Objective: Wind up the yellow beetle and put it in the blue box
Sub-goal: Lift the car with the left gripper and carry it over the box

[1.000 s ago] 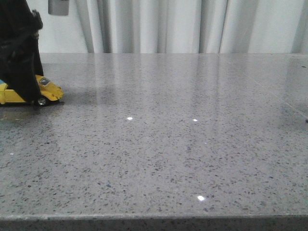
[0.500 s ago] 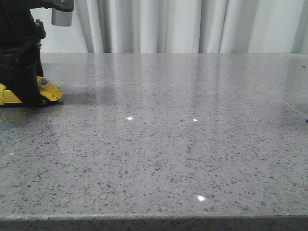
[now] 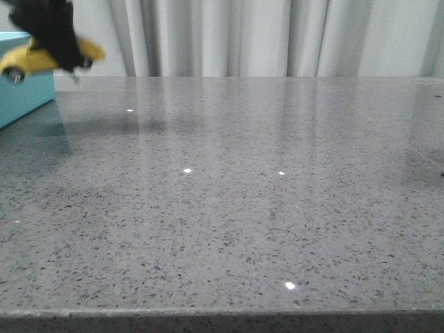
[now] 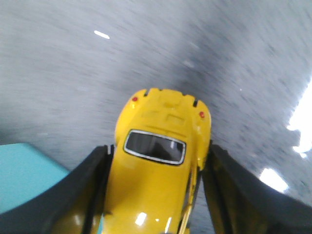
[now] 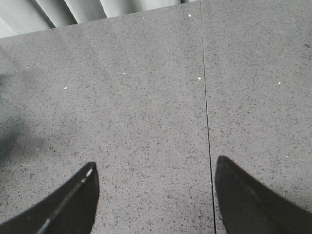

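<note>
We hold the beetle [image 4: 158, 165] pinched across its sides in our left hand [image 3: 52, 31], lifted clear of the worktop [image 3: 243, 194] so it can pass over the rim of the box [image 3: 24, 87] just beside it; our right hand [image 5: 153, 195] gapes wide and empty above bare worktop

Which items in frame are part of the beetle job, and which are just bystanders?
Job:
- yellow beetle, clamped in the left gripper, lifted off the table
- blue box, at the table's left edge

Not job:
- right gripper, open, nothing held
- grey speckled table
- white curtains
</note>
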`<state>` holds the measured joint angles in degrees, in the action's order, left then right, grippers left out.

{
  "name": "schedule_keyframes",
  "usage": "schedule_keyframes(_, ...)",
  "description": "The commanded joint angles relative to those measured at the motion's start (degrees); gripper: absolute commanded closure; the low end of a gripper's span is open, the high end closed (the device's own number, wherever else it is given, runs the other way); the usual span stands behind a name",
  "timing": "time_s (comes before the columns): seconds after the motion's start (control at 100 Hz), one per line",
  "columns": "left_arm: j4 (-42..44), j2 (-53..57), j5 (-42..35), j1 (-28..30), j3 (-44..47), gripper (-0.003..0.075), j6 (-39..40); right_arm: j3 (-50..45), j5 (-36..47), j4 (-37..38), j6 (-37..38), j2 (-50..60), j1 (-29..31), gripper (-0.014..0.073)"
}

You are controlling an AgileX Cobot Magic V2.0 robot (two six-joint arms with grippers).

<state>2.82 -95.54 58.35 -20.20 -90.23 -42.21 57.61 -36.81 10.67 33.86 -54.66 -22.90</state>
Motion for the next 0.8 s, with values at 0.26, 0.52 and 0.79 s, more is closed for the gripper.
schedule_keyframes(0.26,12.79,5.97,-0.46,4.38,-15.76,0.0573,29.00,1.39,4.04,0.85,-0.44,0.92,0.15,0.0085)
schedule_keyframes(0.52,10.86,5.74,4.46,17.92,-15.80,0.0573,43.10,1.39,4.03,0.43,-0.44,0.92,0.15,0.0085)
schedule_keyframes(0.79,1.77,1.50,6.10,28.04,-13.44,0.0573,43.06,1.39,4.17,0.02,-0.44,0.87,0.15,0.0085)
